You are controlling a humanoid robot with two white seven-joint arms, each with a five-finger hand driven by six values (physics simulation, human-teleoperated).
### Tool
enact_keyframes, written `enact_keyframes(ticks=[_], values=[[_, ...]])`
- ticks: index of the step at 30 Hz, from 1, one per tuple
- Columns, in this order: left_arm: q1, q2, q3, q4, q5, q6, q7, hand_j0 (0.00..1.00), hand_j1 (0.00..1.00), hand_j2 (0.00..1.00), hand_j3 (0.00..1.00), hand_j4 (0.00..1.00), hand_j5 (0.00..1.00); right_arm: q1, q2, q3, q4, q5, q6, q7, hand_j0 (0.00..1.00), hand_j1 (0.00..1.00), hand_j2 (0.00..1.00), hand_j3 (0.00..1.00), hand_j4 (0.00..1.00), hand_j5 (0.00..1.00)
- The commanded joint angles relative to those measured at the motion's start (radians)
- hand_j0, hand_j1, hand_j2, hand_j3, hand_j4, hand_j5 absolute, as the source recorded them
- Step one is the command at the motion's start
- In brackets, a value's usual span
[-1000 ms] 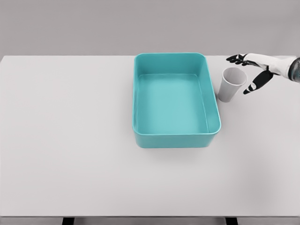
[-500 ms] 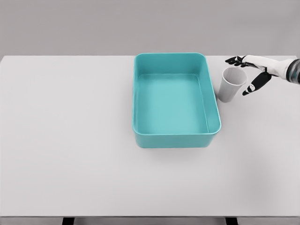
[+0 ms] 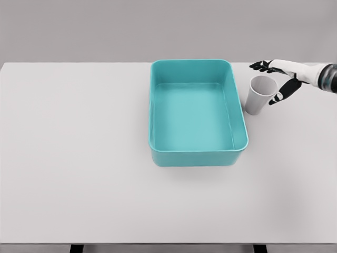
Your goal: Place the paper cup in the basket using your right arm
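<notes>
A white paper cup (image 3: 259, 95) stands upright on the table just right of the teal basket (image 3: 158, 116). My right hand (image 3: 269, 80) reaches in from the right edge and sits at the cup's far right side, level with its rim. Its fingers (image 3: 260, 66) are spread behind the cup and the thumb (image 3: 279, 95) points down beside it. The hand is open and nothing is held. The cup looks close to the thumb, but I cannot tell if they touch. The basket is empty inside. My left arm does not show.
The white table (image 3: 79, 158) stretches wide to the left and in front of the basket. Its front edge runs along the bottom of the view. A grey wall stands behind the table.
My right hand has shifted slightly left toward the cup, the thumb coming nearer its side. The cup and basket have not moved.
</notes>
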Motion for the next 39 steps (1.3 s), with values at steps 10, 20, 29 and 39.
enact_keyframes(ticks=[10,20,29,39], values=[[0.0,0.0,0.0,0.001,0.0,0.0,0.0,1.0,1.0,1.0,1.0,1.0,1.0,0.0,0.003,0.001,-0.01,-0.003,0.002,0.0,1.0,1.0,1.0,1.0,1.0,1.0],[0.0,0.0,0.0,-0.001,0.0,0.001,0.0,1.0,1.0,1.0,1.0,1.0,1.0,0.005,0.008,0.001,-0.01,-0.003,0.0,0.0,1.0,1.0,1.0,1.0,1.0,1.0],[0.0,0.0,0.0,0.001,0.0,0.0,0.0,1.0,1.0,1.0,1.0,1.0,1.0,0.009,0.005,0.001,-0.018,-0.003,0.0,0.0,0.96,0.96,0.96,0.96,0.96,0.96],[0.0,0.0,0.0,0.001,0.0,0.001,0.0,1.0,1.0,1.0,1.0,1.0,1.0,0.011,-0.003,0.001,-0.032,-0.003,0.0,0.0,0.81,0.81,0.81,0.81,0.81,0.81]])
